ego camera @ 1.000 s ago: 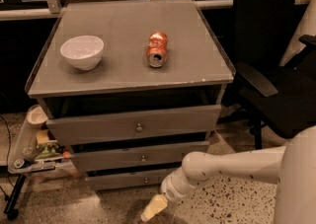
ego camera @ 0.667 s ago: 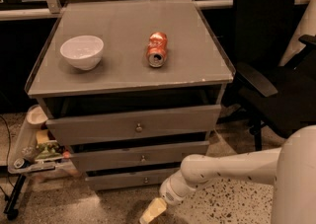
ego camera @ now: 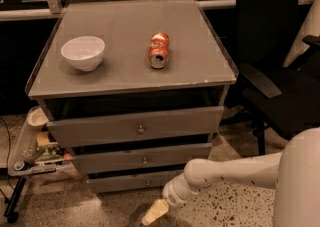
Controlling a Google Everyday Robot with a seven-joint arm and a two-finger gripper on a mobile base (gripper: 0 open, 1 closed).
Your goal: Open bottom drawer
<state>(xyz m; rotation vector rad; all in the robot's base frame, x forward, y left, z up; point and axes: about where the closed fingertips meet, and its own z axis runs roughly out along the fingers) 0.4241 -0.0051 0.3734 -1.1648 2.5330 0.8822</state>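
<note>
Three drawers (ego camera: pixel 135 128), one bowl (ego camera: pixel 83 52), one can (ego camera: pixel 159 50), one chair (ego camera: pixel 280 86), one tool (ego camera: pixel 154 213) low beside bottom drawer (ego camera: pixel 125 182).

text: none readable | can (ego camera: pixel 159 50) label: illegible | hand (ego camera: pixel 155 213): low, near bottom drawer (ego camera: pixel 131 181)

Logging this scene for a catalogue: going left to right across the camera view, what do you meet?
White ceramic bowl → crushed red soda can → black office chair. The tool hangs low in front of the grey bottom drawer.

Grey bottom drawer (ego camera: pixel 115 184) — small round knob (ego camera: pixel 147 182), closed — tool (ego camera: pixel 154 213) just below.
</note>
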